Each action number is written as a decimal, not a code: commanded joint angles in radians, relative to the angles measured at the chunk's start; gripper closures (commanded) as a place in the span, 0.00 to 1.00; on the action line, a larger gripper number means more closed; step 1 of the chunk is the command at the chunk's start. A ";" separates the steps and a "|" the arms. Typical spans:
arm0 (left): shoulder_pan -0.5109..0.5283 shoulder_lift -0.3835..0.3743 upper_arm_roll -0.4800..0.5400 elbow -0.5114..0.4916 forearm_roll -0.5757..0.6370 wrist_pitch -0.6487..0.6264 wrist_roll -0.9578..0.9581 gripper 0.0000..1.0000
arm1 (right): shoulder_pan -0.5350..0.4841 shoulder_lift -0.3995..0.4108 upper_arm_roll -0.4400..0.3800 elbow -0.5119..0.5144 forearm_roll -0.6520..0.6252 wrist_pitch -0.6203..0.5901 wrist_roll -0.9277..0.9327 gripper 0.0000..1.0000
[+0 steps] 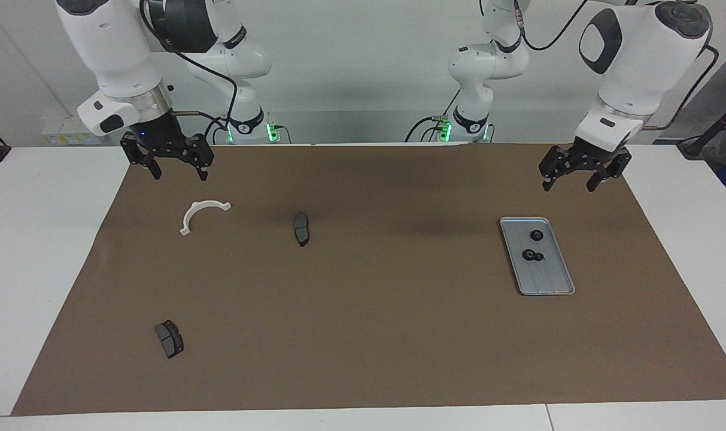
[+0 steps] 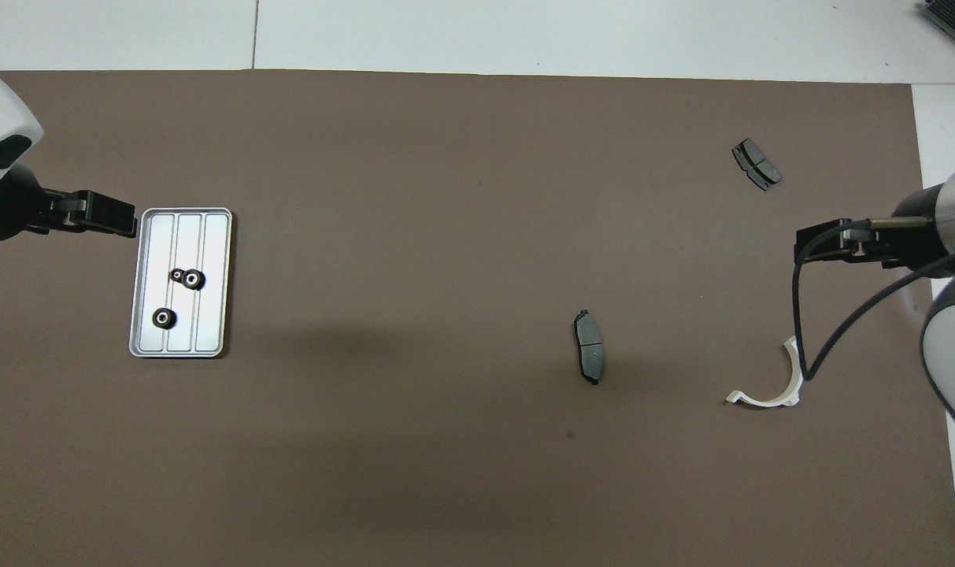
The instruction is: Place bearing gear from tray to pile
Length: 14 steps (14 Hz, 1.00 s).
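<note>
The silver ribbed tray [image 1: 551,278] lies on the brown mat toward the left arm's end; it also shows in the overhead view [image 2: 209,331]. Three small black bearing gears lie in it: one alone [image 1: 536,234] [image 2: 162,317], and a larger gear [image 1: 527,254] [image 2: 194,279] touching a smaller one [image 1: 540,257] [image 2: 177,274]. My left gripper [image 1: 569,184] [image 2: 119,220] is open and empty, raised over the mat by the tray's corner. My right gripper [image 1: 179,175] [image 2: 808,248] is open and empty, raised over the mat by the white half-ring bracket [image 1: 198,212] [image 2: 784,386].
The pile is scattered toward the right arm's end. One dark brake pad [image 1: 301,228] [image 2: 588,346] lies near the mat's middle, and another [image 1: 169,339] [image 2: 756,164] lies farther from the robots. White table surrounds the brown mat [image 1: 363,335].
</note>
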 commanded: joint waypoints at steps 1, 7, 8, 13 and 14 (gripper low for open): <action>-0.008 -0.022 0.009 -0.030 -0.001 0.004 0.007 0.00 | -0.004 -0.009 0.000 -0.009 0.006 -0.012 -0.023 0.00; 0.056 -0.104 0.018 -0.373 -0.004 0.343 -0.003 0.00 | -0.005 -0.009 0.000 -0.009 0.006 -0.012 -0.025 0.00; 0.067 -0.095 0.018 -0.401 -0.004 0.387 -0.002 0.00 | -0.005 -0.009 0.002 -0.009 0.006 -0.012 -0.025 0.00; 0.082 -0.036 0.018 -0.492 -0.004 0.526 0.009 0.00 | -0.005 -0.009 0.000 -0.009 0.006 -0.012 -0.025 0.00; 0.082 -0.032 0.018 -0.521 -0.004 0.550 0.012 0.00 | -0.005 -0.009 0.002 -0.009 0.006 -0.012 -0.025 0.00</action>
